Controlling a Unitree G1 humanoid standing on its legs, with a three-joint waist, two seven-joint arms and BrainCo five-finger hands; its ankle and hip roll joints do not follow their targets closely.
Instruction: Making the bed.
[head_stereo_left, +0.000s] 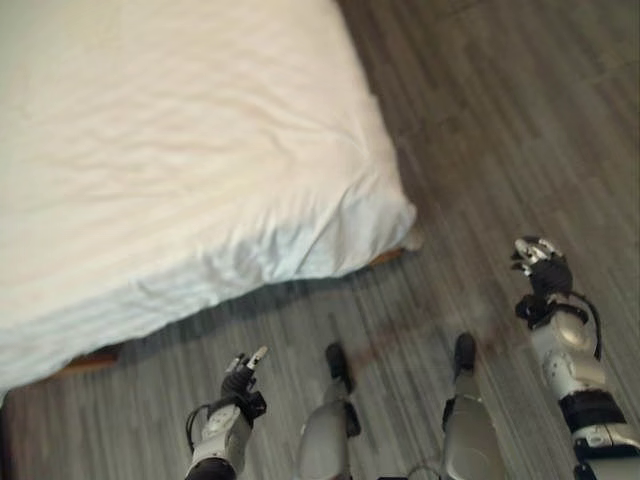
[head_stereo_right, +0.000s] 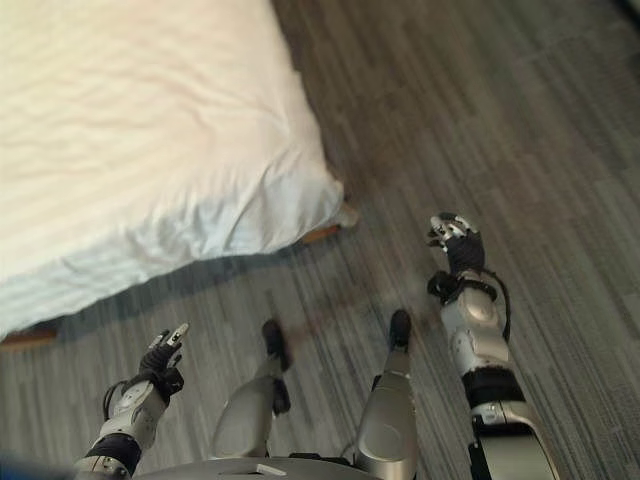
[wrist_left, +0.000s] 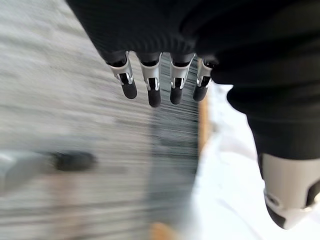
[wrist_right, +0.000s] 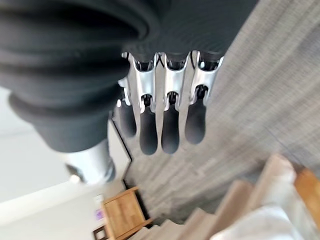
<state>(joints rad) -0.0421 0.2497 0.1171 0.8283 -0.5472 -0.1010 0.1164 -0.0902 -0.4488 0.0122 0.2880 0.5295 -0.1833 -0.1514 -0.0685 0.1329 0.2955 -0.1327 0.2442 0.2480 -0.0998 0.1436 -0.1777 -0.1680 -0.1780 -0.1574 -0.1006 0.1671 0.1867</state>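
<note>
Here the white, softly wrinkled sheet (head_stereo_left: 180, 150) drapes the bed's near corner, both empty: left hand (head_stereo_left: 240, 380) and right hand (head_stereo_left: 540, 265), fingers relaxed, hang over the grey plank floor (head_stereo_left: 500, 120); best step closer first, then smooth that rumpled corner

The bed (head_stereo_left: 170, 150) lies under a white, faintly wrinkled sheet; its near corner seems loosely tucked.
</note>
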